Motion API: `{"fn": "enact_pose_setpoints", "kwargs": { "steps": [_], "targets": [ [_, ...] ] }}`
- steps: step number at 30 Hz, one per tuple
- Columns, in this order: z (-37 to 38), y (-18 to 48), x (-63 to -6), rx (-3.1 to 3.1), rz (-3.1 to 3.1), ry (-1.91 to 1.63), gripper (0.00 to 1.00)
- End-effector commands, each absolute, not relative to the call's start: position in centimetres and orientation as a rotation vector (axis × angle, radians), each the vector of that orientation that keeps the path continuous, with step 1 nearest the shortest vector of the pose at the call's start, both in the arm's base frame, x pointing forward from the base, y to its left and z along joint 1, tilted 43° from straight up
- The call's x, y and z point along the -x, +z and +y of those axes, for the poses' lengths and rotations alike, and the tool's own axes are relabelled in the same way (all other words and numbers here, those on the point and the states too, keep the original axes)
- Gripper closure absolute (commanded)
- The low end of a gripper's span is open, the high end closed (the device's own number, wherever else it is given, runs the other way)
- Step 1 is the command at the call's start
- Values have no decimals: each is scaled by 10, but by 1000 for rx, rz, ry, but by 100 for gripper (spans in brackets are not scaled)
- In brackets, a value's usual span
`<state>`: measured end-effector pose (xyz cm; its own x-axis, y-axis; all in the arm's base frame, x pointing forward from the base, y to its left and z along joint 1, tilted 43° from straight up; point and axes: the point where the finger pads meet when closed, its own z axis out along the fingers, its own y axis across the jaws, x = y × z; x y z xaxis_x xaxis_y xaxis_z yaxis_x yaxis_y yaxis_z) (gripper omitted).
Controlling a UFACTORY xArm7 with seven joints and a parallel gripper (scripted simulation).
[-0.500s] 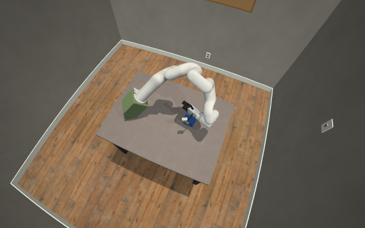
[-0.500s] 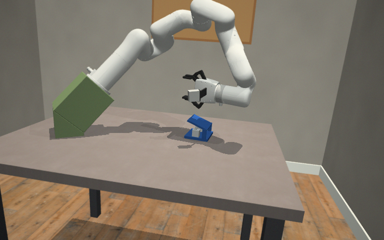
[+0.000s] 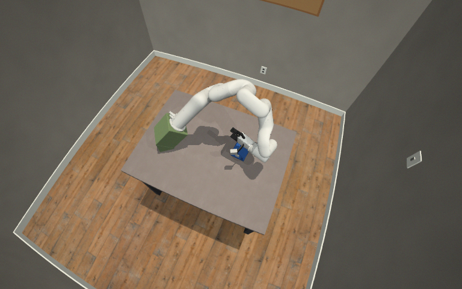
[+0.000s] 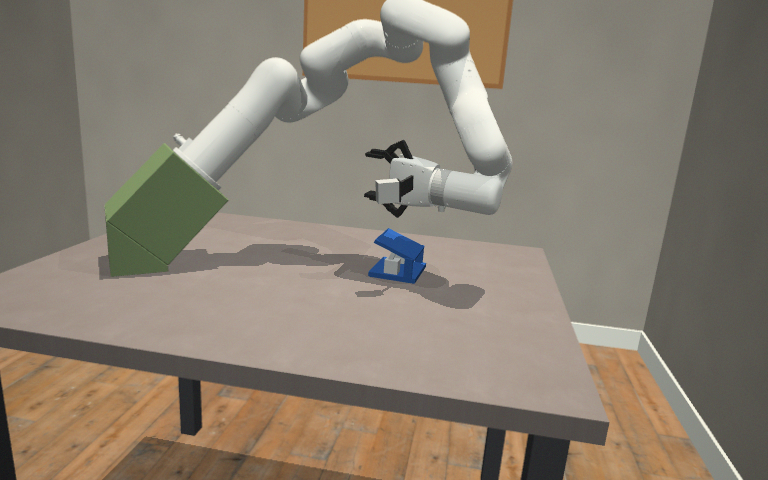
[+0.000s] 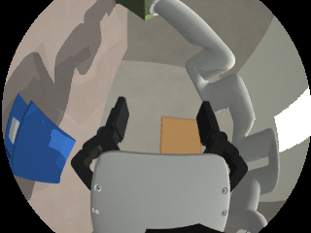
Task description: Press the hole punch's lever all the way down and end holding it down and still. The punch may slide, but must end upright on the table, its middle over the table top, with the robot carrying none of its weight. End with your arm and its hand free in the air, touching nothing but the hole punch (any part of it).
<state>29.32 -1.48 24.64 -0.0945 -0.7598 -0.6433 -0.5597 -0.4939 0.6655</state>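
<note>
The blue hole punch (image 4: 398,257) stands upright on the grey table, right of centre, with its lever raised at a slant. It also shows in the top view (image 3: 239,152) and at the left edge of the wrist view (image 5: 33,146). My gripper (image 4: 373,174) hangs in the air above the punch, lying sideways with its fingers pointing left. It is open and empty and touches nothing. In the wrist view the two black fingers stand wide apart with only the wall between them.
The arm's green base block (image 4: 155,212) stands on the table's left side. The table edge runs well to the right of the punch in the exterior view. An orange board hangs on the back wall.
</note>
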Motion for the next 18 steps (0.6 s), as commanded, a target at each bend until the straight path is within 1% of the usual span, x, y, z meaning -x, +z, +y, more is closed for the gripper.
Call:
{"fn": "enact_pose_setpoints", "kwargs": {
  "steps": [1,6,10,18],
  "targets": [
    [-16,247,-293,-1982,-1474,-1632,0],
    [-13,246,-294,-1981,-1512,-1612,0],
    [4,241,-299,-1959,-1725,-1504,0],
    [19,237,-307,-1903,-1956,-1401,0]
  ]
}}
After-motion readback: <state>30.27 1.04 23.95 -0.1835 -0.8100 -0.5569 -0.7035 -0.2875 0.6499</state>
